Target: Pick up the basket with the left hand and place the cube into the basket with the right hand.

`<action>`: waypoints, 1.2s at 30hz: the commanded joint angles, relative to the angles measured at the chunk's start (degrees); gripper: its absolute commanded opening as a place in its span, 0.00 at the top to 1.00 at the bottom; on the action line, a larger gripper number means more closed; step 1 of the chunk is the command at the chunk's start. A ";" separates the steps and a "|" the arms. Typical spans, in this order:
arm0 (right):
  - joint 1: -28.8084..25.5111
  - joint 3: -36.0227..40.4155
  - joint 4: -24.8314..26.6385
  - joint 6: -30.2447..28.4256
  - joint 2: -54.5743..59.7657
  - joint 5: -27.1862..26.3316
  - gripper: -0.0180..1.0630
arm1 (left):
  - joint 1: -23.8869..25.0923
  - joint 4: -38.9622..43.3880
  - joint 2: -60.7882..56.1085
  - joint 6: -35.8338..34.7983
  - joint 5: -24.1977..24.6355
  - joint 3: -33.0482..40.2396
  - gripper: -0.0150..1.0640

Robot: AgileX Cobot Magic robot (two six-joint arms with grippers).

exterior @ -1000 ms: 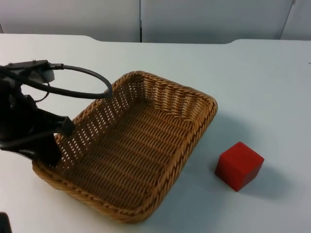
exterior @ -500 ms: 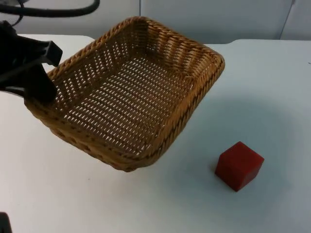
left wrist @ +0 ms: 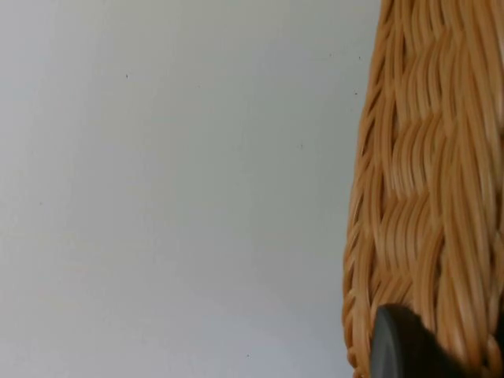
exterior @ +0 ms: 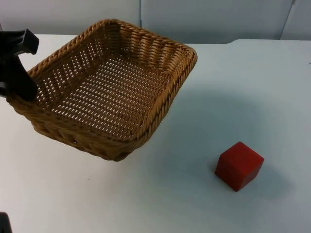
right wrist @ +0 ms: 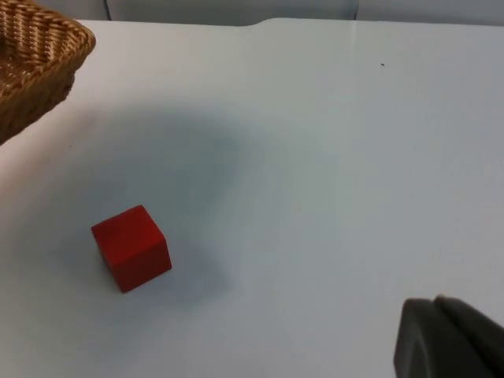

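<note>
An empty woven wicker basket (exterior: pixel 150 48) hangs tilted above the table's left half, casting a shadow beneath it. My left gripper (exterior: pixel 18 86) is shut on the basket's left rim, and the left wrist view has the basket's outer wall (left wrist: pixel 425 197) close beside one black fingertip (left wrist: pixel 402 346). A red cube (exterior: pixel 239 165) rests on the white table to the right of the basket, well apart from it. The right wrist view looks across the table at the cube (right wrist: pixel 131 247) and a corner of the basket (right wrist: pixel 31 55); the right gripper (right wrist: pixel 445 339) waits far from both.
The white table (exterior: pixel 252 87) runs back to the grey partition wall (exterior: pixel 204 19). Open table surface lies all around the cube and in front of the basket.
The basket has risen off the table and swung up and left in my left gripper. The red cube has stayed where it was.
</note>
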 commanded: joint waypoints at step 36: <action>-0.32 0.28 0.19 -0.06 -0.17 -4.18 0.99 | 0.20 -2.92 -0.71 -0.26 -0.41 -0.51 0.99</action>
